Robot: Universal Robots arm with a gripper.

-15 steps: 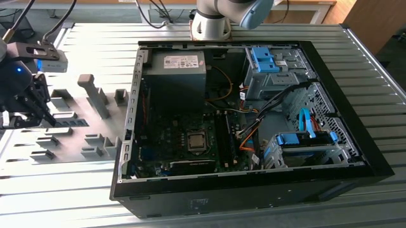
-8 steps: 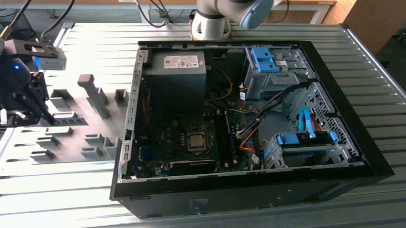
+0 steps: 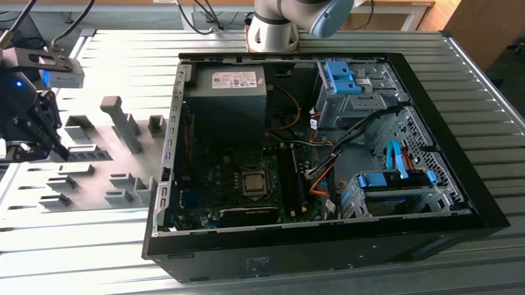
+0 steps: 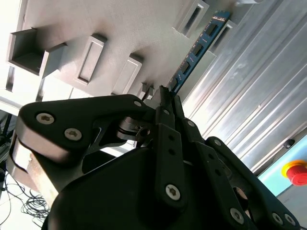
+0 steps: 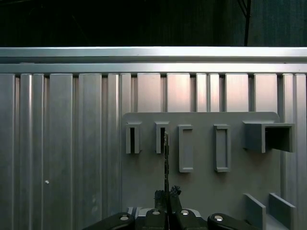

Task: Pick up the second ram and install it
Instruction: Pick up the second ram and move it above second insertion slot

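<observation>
- Blocking much of the second wrist view, the black body of the gripper (image 4: 165, 93) hides the near end of the second ram (image 4: 196, 50). What shows is a blue stick with small black chips, running away from the fingertips towards the pale grey slot blocks (image 4: 194, 17).
- Its fingers are pressed together on that near end, pinching the stick (in the first wrist view the gripper (image 5: 168, 192) has the second ram (image 5: 166, 158) edge-on, a thin dark line between the two tips).
- Whether the stick is lifted clear of the holder plate (image 5: 201, 191) or its far end rests in a block cannot be told. That end lies right at one of the narrow slot blocks (image 5: 160, 138).
- At the exterior view's left, the gripper (image 3: 41, 150) hangs over the holder plate (image 3: 90, 132). The second ram (image 3: 82, 153) is a dark strip just beside it, well apart from the computer case (image 3: 287, 258).
- The case lies open on the ribbed metal table (image 3: 123, 55). Inside it are a motherboard (image 3: 213, 184), a power supply box (image 3: 225, 98), two blue drive brackets (image 3: 340, 77) and loose orange and black cables (image 3: 324, 169).
- The memory slots (image 3: 287, 169) beside the processor socket (image 3: 254, 183) are too dark to tell what sits in them.
- The arm's base (image 3: 275, 27) is cut off at the exterior view's upper edge, and a red button (image 4: 297, 172) is cut by the edge of the second wrist view.
</observation>
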